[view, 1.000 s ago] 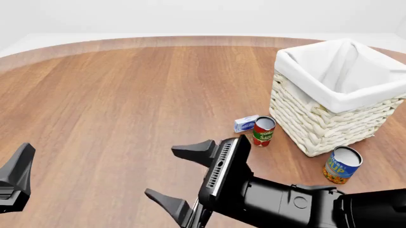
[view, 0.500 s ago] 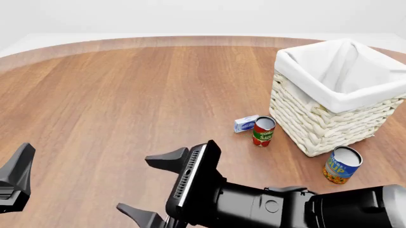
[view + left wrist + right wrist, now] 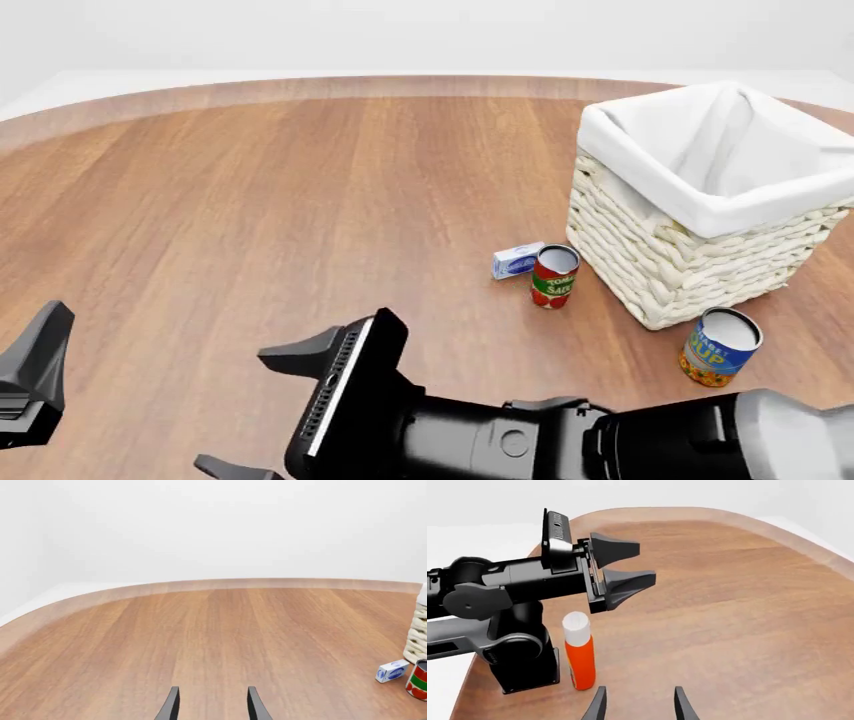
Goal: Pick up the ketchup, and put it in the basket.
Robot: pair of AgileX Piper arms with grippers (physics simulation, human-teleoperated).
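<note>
Left wrist view: the left gripper (image 3: 211, 707) has its fingertips apart with nothing between them, pointing across bare wooden table (image 3: 200, 640). At the right edge of the view sit a small blue-white box (image 3: 391, 670), a red-green can (image 3: 419, 680) and a strip of the basket (image 3: 419, 640).

Front view: the right gripper (image 3: 260, 410) is spread wide and empty, low near the table's near edge. The basket (image 3: 694, 255) stands well apart to the right, with a blue-yellow can (image 3: 719, 346) beside it. The ketchup is not visible here.

Right wrist view: the ketchup (image 3: 580, 655) stands upright just beside the left arm's base, below the left gripper (image 3: 627, 570).

Risk: the bottle is tall and narrow; a glancing finger would likely topple it, and the left arm close by risks collision.

Surroundings: smooth wood-grain tabletop with a curved edge, plain white walls.
</note>
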